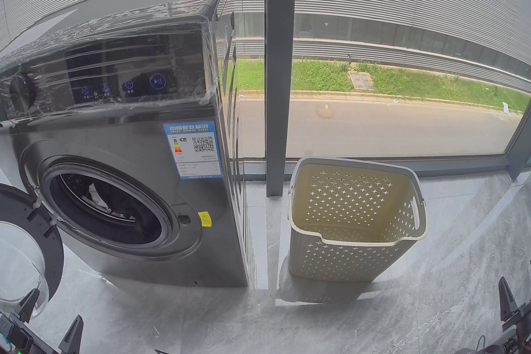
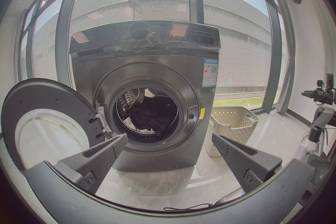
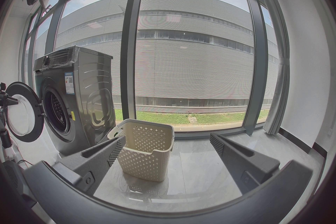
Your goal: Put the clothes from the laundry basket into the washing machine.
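The grey washing machine (image 1: 138, 150) stands on the left with its round door (image 1: 25, 250) swung open. Dark clothes (image 2: 150, 114) lie inside the drum (image 1: 108, 206). A cream laundry basket (image 1: 354, 217) sits on the floor to the machine's right, and I see nothing inside it. My left gripper (image 2: 168, 146) is open, low in front of the machine, nothing between its fingers. My right gripper (image 3: 166, 146) is open too, held back from the basket (image 3: 147, 149), with nothing in it. In the head view the left gripper's fingertips (image 1: 72, 330) show at the bottom left.
Behind the basket a dark window pillar (image 1: 279, 62) and floor-to-ceiling glass close off the far side. The marble floor (image 1: 387, 311) in front of machine and basket is open. The open door juts out to the machine's left.
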